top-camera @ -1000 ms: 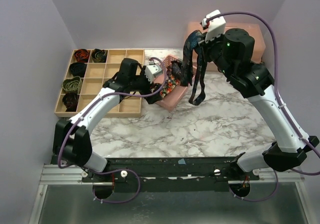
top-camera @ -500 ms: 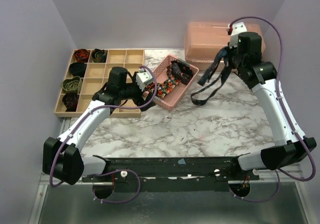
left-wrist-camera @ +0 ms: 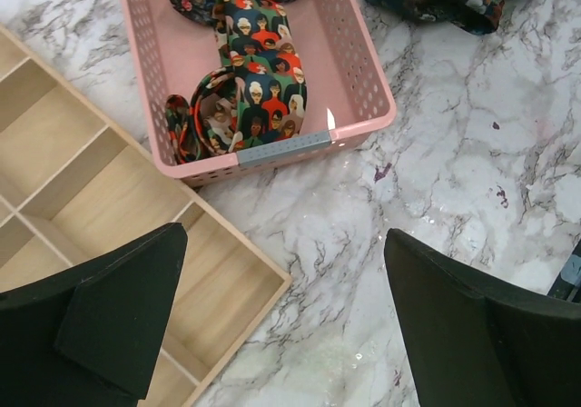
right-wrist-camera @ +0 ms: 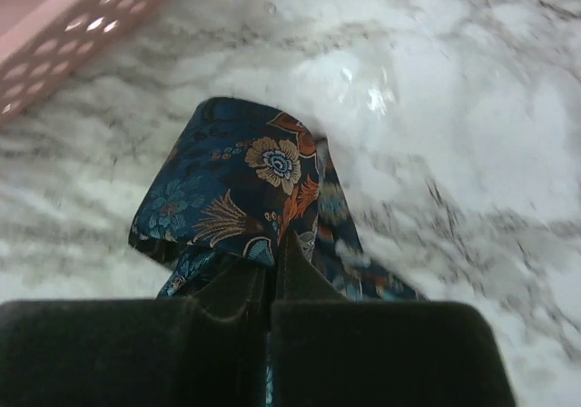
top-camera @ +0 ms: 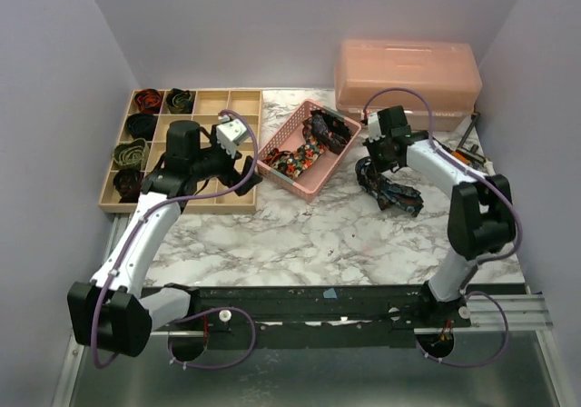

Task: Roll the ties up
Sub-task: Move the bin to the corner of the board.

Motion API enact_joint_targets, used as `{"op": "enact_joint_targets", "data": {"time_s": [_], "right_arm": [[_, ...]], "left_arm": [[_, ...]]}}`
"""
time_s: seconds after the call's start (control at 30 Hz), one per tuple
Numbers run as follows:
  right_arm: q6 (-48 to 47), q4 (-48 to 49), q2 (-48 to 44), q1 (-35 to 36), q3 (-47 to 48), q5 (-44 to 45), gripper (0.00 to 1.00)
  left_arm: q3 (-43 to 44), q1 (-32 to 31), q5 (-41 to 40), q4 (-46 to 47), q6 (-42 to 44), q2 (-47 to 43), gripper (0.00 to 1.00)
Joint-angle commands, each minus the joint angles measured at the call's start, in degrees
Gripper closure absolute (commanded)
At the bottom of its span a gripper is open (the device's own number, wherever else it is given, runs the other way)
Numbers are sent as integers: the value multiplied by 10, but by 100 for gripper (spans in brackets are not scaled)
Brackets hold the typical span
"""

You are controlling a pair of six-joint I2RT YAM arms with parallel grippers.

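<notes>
Gripping navy floral tie [right-wrist-camera: 238, 184] with right hand [right-wrist-camera: 270, 284], clenched tight — tie bunched on worktop [top-camera: 318, 234] just right of pink basket [left-wrist-camera: 363, 71]. Holding left hand [left-wrist-camera: 281, 271] released, jaws wide, above tray [top-camera: 204, 103] corner beside basket. Seeing more ties [left-wrist-camera: 259, 71] loose in basket — five coiled ones [top-camera: 130, 154] in tray's left cells.

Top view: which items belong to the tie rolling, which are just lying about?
Job: floral tie pinched by right gripper; loose ties in pink basket; rolled ties in wooden tray.
Lying about: pink lidded box.
</notes>
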Motion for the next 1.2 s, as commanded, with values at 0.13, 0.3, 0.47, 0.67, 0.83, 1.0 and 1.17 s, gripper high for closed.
{"op": "enact_joint_targets", "data": {"time_s": [0.13, 0.3, 0.47, 0.67, 0.83, 1.0, 1.17], "right_arm": [[-10, 161, 169, 24, 97, -33, 100], [-36, 220, 209, 70, 127, -28, 100], [-58, 248, 258, 88, 178, -25, 100], [-79, 276, 307, 89, 244, -48, 100], [-84, 250, 317, 91, 286, -58, 100], [-90, 225, 222, 91, 192, -32, 100], [-78, 171, 107, 82, 86, 3, 100]], "left_arm": [[6, 47, -38, -67, -6, -97, 2], [-10, 63, -52, -81, -5, -124, 2], [-19, 71, -52, -87, -5, -135, 2], [-22, 74, -51, -89, 0, -130, 2], [-27, 72, 24, -115, 65, -117, 2], [-54, -21, 27, -162, 178, -75, 3], [-48, -134, -19, -140, 219, 32, 5]]}}
